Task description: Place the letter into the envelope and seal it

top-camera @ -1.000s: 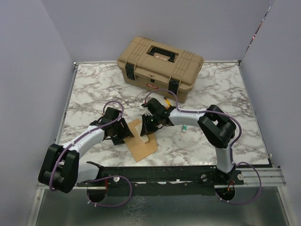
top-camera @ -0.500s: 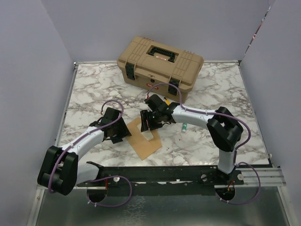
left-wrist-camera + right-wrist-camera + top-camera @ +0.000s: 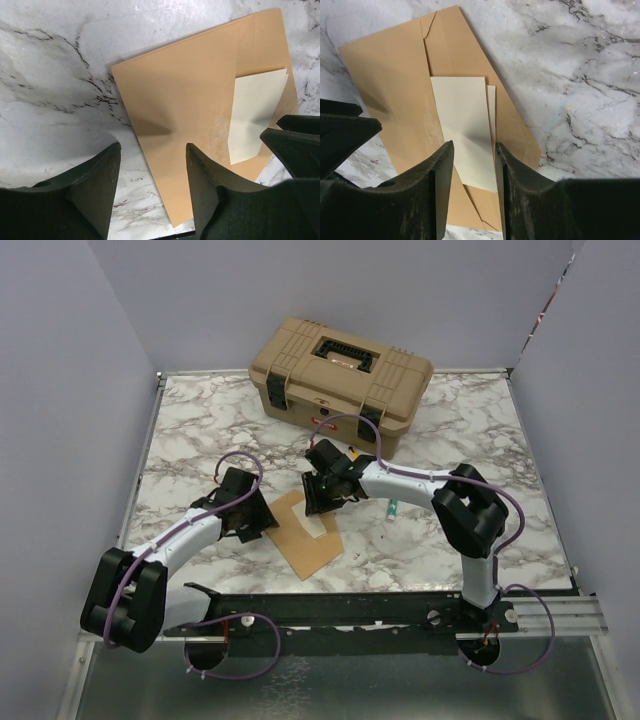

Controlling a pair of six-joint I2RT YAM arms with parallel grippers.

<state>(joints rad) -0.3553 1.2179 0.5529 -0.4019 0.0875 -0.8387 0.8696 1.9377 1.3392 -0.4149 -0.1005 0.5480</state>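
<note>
The brown envelope [image 3: 303, 540] lies flat on the marble table, also in the left wrist view [image 3: 190, 95] and the right wrist view [image 3: 390, 75]. The pale letter [image 3: 320, 526] [image 3: 255, 115] [image 3: 462, 120] lies on top of it, near its right side. My right gripper [image 3: 318, 502] [image 3: 474, 146] hovers over the letter, open, with nothing between its fingers. My left gripper [image 3: 262, 524] [image 3: 154, 150] is open astride the envelope's left edge, one finger over marble, the other over the paper.
A tan toolbox [image 3: 340, 375] with black latches stands at the back of the table. A small green-and-white object [image 3: 392, 508] lies right of the right gripper. A black rail [image 3: 350, 610] runs along the near edge.
The right gripper went from shut to open and shifted slightly towards the back. The letter, raised at one end before, now lies flat on the envelope. The left arm has hardly moved.
</note>
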